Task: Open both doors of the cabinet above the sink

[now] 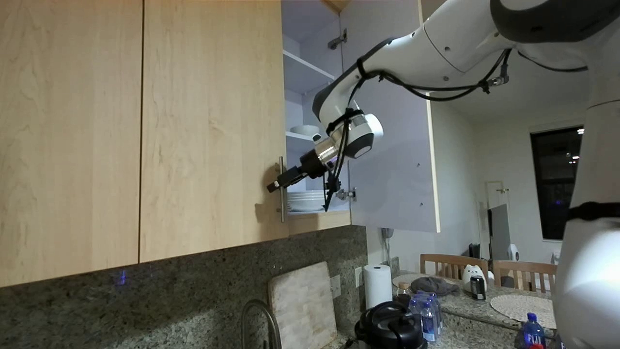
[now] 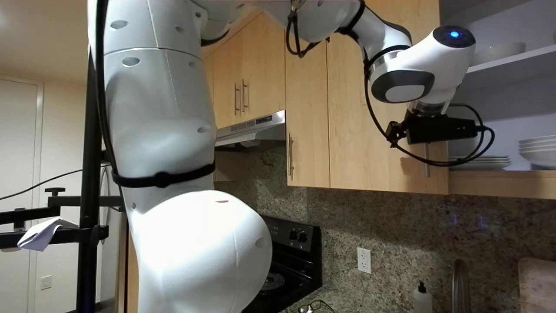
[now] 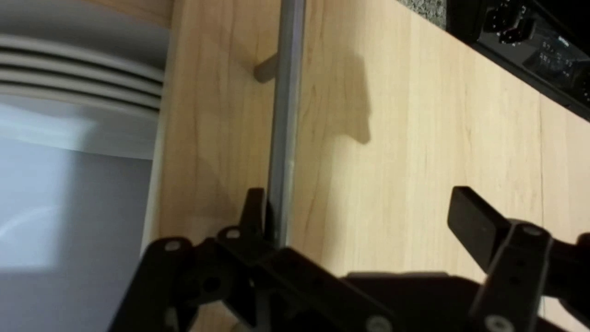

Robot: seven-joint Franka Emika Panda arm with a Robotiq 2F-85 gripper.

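Speckled granite backsplash [image 1: 193,295] lies below the closed light-maple slab door [image 1: 213,123]; its pale-backed twin door [image 1: 392,155] stands open across the white-shelved cabinet [image 1: 319,221]. We note: black gripper [image 3: 357,203], fingers apart, the closed door's brushed-metal bar handle [image 3: 283,120] between. We should clamp squarely, then pull along its swing.

Both exterior views share the cabinet [image 1: 327,220], from opposite sides of the arm [image 2: 156,108]; the wrist view faces a door [image 3: 415,161] close up.

A cutting board [image 1: 302,305] leans against a speckled granite backsplash [image 1: 169,291]; a black coil stove [image 2: 299,258] sits beneath a stainless range hood [image 2: 254,130].
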